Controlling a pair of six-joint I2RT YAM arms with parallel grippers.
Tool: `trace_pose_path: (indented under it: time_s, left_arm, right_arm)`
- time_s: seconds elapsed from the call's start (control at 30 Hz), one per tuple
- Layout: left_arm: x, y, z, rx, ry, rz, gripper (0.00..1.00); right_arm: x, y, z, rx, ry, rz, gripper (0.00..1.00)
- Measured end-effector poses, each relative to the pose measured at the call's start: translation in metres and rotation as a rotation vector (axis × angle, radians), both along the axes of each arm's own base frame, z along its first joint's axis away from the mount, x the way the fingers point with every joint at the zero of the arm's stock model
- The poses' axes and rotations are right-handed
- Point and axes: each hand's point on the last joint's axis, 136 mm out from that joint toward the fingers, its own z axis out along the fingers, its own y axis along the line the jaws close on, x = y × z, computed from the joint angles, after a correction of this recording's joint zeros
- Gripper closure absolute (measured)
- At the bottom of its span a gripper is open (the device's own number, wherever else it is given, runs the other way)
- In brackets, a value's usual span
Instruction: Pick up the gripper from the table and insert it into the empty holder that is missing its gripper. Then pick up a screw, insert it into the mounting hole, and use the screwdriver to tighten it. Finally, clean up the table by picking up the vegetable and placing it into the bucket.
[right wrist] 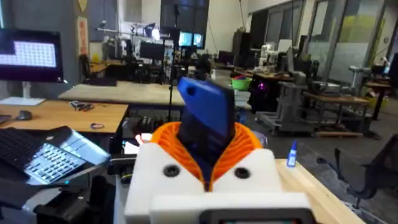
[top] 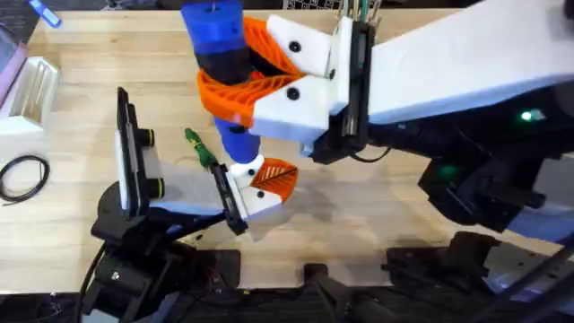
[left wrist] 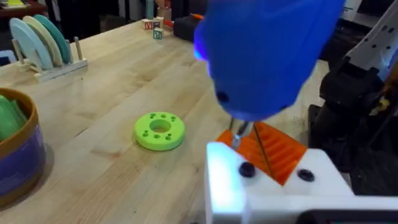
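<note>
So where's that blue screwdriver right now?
The right claw grips the screwdriver upright at the overhead view's top centre, tip down over the left claw's orange gripper.

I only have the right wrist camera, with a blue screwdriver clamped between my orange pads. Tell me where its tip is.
Observer: In the left wrist view, the screwdriver stands upright, its bit at the orange ribbed piece on the white holder.
Operator: Report what lies near it.
Observer: A green disc with holes lies flat on the wood, apart from the holder.
Operator: Find the bucket.
Observer: The bucket is left of the disc, with something green inside.
</note>
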Motion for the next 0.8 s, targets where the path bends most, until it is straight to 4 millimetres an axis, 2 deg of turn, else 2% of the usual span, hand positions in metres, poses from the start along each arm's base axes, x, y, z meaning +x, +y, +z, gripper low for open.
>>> trace_pose_path:
  time_s: [0.8]
  left_arm:
    - [0.000, 0.000, 0.000, 0.000, 0.000, 0.000, 0.992]
  right_arm:
    - [0.001, 0.003, -0.008, -0.027, 0.049, 0.011, 0.977]
